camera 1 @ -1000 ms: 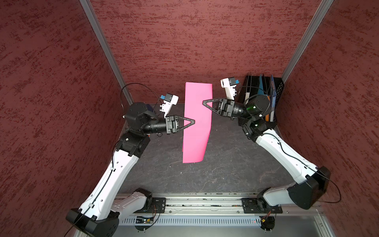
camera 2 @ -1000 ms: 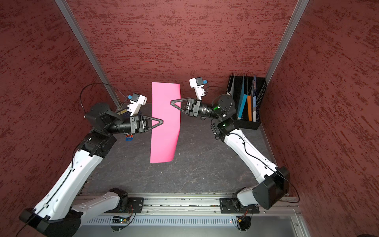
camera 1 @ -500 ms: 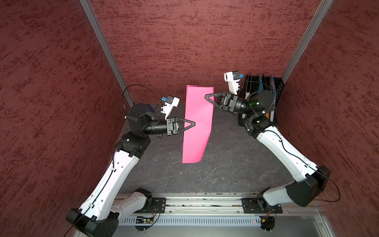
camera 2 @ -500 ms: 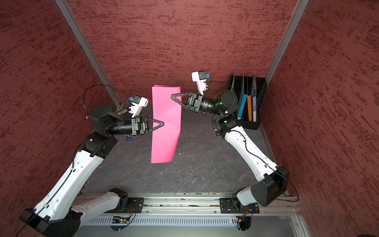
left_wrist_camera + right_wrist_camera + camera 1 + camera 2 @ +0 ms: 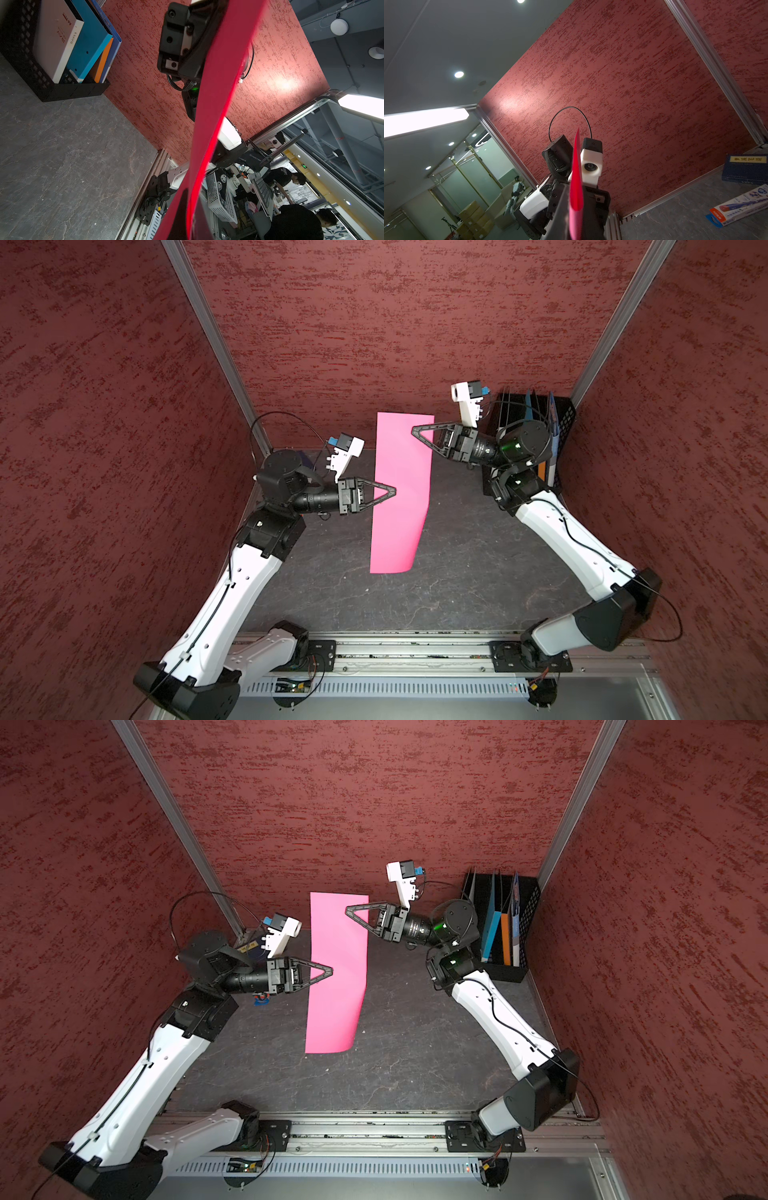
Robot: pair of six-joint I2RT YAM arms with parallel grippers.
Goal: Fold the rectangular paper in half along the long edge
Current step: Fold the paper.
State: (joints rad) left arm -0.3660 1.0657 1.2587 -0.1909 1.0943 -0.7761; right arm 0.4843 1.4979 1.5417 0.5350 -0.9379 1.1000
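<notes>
A: Where is the rectangular paper [image 5: 405, 514]?
B: Held up over the dark surface [image 5: 478, 556], long edges running twelve to six. My left gripper [image 5: 390, 491] is clenched on its nine o'clock edge (about mid-length). My right gripper [image 5: 414, 432] sits at the one o'clock corner; I cannot tell if it grips.

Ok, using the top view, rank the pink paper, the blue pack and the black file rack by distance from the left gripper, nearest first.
1. pink paper: pinched in the left gripper.
2. blue pack: left side, below that arm's wrist.
3. black file rack: far right corner.
</notes>
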